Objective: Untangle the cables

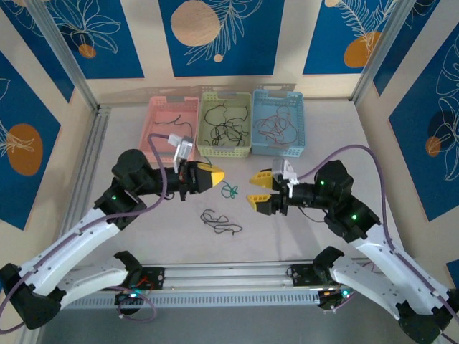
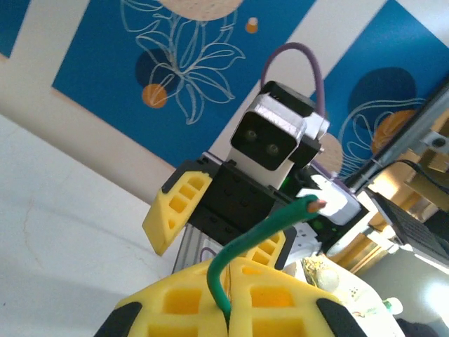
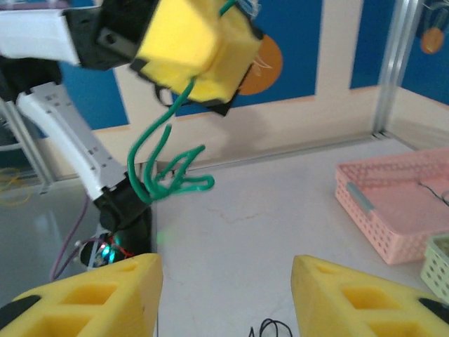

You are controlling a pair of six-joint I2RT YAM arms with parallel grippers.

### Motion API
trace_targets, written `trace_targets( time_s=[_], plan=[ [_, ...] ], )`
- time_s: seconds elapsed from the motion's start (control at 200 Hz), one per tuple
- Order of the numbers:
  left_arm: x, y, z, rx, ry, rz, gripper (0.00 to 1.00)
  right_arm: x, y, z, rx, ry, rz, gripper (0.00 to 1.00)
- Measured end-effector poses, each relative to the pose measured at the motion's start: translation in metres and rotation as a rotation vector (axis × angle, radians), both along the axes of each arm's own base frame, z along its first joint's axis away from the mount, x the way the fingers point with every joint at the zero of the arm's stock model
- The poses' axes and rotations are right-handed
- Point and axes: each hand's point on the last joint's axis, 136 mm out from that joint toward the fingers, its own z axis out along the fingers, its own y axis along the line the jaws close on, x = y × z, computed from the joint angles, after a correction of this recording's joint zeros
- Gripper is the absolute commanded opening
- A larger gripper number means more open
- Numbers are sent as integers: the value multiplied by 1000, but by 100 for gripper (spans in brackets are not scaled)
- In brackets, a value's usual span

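My left gripper is shut on one end of a green cable, which hangs in curls above the middle of the table. In the left wrist view the green cable rises out from between the closed yellow fingers. My right gripper faces it from the right, open and holding nothing, just beside the green curls. From the right wrist view the green cable dangles below the left gripper, ahead of my own open right gripper. A tangle of black cables lies on the table nearer the bases.
Three baskets stand along the back. The pink basket holds a dark strand, the green basket holds black cables and the blue basket holds reddish ones. The pink basket is at the right of the right wrist view. An aluminium rail runs down the left.
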Motion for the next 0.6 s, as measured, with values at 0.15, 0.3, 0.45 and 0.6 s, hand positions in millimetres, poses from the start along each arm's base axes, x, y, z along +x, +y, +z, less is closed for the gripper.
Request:
trace_targets(
  time_s=[0.15, 0.3, 0.45, 0.6],
  plan=[
    [-7, 2, 7, -5, -17, -26, 0, -24, 9, 0, -16, -110, 101, 53],
    [-5, -1, -1, 22, 12, -34, 0, -30, 25, -10, -70, -209, 137, 50],
    [-3, -4, -14, 58, 52, -40, 0, -22, 35, -20, -128, -278, 119, 47],
    [-3, -4, -17, 71, 62, -40, 0, -14, 36, -18, -150, -350, 82, 47]
  ],
)
